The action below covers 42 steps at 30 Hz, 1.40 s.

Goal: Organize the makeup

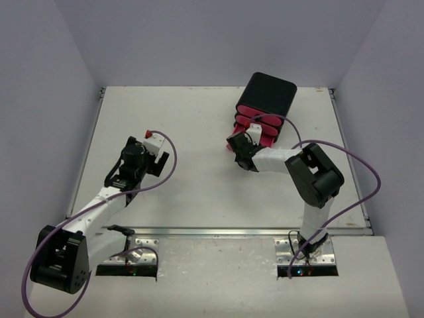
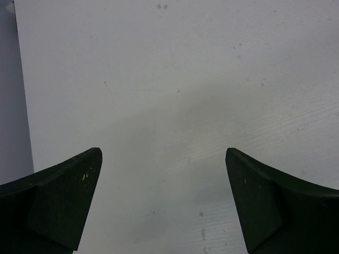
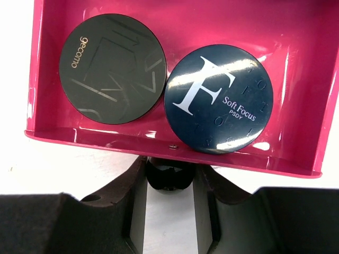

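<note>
In the right wrist view a pulled-out pink drawer [image 3: 106,138] holds two pieces of the makeup side by side: a round black compact [image 3: 112,69] on the left and a round blue compact with a white "F" [image 3: 218,98] on the right. My right gripper [image 3: 169,168] is shut on the drawer's small black knob [image 3: 169,179] at its front edge. From above, the right gripper [image 1: 242,143] sits at the front of the black box [image 1: 268,93] with pink drawers [image 1: 265,131]. My left gripper [image 2: 164,159] is open and empty over bare table. No palettes or pencils show.
The black box stands at the back right of the white table [image 1: 199,192]. The left gripper [image 1: 136,156] hovers over the table's left half. Grey walls close in the table on the left, back and right.
</note>
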### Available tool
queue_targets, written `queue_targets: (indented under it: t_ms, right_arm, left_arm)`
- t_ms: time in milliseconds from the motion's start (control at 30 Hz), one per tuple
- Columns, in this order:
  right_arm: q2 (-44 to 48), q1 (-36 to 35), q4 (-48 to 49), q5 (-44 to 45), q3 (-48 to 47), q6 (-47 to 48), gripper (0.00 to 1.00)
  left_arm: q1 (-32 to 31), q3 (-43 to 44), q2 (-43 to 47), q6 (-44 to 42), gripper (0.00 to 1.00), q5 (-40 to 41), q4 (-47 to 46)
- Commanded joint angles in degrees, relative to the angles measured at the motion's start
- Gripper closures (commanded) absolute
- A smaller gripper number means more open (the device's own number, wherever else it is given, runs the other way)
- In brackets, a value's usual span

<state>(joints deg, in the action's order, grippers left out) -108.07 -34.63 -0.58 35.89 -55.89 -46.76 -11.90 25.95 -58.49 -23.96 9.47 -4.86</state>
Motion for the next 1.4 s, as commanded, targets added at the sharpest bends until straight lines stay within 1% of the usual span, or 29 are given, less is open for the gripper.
queue_targets:
  t_ms: [0,67,167,333,533,667,833,933,967,1067,1167,1200,1267,1367]
  right_arm:
    - [1.38,0.23,7.33,5.59,-2.93,7.02,0.77]
    - [1.16,0.79,10.41,6.04,-2.83,10.29,0.78]
    - [0.08,2.28,10.95,6.48,-4.26,14.32,0.77]
    - [-2.05,5.62,13.4,4.19,-5.9,17.04,0.76]
    - [-5.36,6.38,21.95,5.16,-8.46,25.03,0.75]
    - [-8.54,7.07,23.49,3.75,-10.95,26.71,0.74]
    - [-11.49,8.24,27.14,5.9,-12.71,29.51,0.71]
    - [-11.99,8.62,28.1,5.51,-12.32,30.17,0.68]
    - [-11.99,8.7,28.95,5.51,-11.89,31.61,0.66]
    - [-11.88,8.7,31.16,6.27,-11.04,33.09,0.49]
    - [-10.56,8.7,31.19,4.76,-9.83,33.49,0.35]
    - [-9.74,8.7,31.25,3.12,-8.63,33.49,0.27]
    - [-8.35,8.7,30.79,2.01,-7.6,33.84,0.23]
    - [-6.34,8.7,29.22,1.72,-6.41,32.52,0.23]
  left_arm:
    - [0.83,2.44,0.74,0.9,0.0,0.2,-0.68]
    - [0.83,2.44,1.34,0.93,0.0,-0.32,-0.82]
    - [0.83,2.85,1.12,0.84,0.0,-0.65,-0.53]
    - [0.83,2.61,1.53,0.84,0.0,-0.67,-0.06]
    - [0.83,2.75,0.92,0.76,0.0,-0.46,-0.05]
    - [0.83,2.47,1.25,0.6,0.0,-0.76,-0.34]
    - [0.8,2.55,0.98,0.32,0.0,-0.46,-0.33]
    - [0.83,2.61,0.39,0.49,0.0,-1.37,-0.33]
    - [0.83,2.53,0.22,0.49,0.0,-1.38,-0.5]
    - [0.83,2.61,-0.11,0.29,0.0,-0.57,-0.13]
    - [0.83,2.54,-0.08,0.3,0.0,-1.23,-0.06]
    - [0.83,2.6,-0.21,0.24,0.0,-1.36,-0.06]
    - [0.83,2.84,-0.41,0.23,0.0,-0.98,0.04]
    - [0.83,3.32,-0.49,0.23,0.0,-0.94,0.46]
